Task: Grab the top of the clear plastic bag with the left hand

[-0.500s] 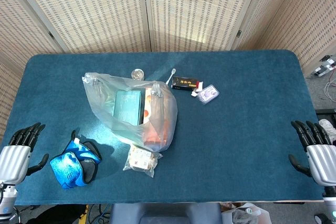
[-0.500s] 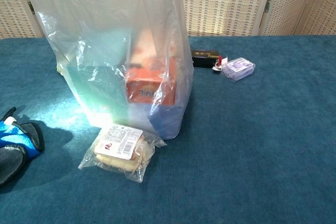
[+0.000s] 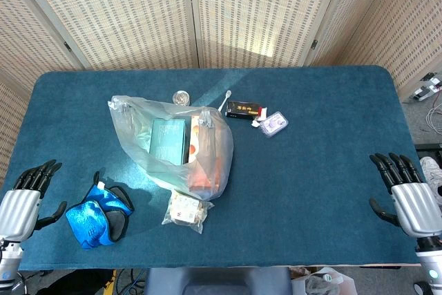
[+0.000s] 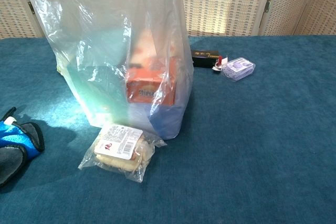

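Left of centre on the desk (image 3: 318,191) stands the bag (image 3: 173,146), thin, soft film (boxes inside weigh it). Its crumpled top suits pinching; left robot hand (image 3: 24,202) is empty, fingers apart.

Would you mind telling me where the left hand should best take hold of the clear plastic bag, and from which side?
Probably the gathered top edge of the clear plastic bag, approached from above and the robot's left. The bag stands upright with boxes filling its lower body, so only the loose upper film looks pinchable. The left hand rests open at the table's left edge.
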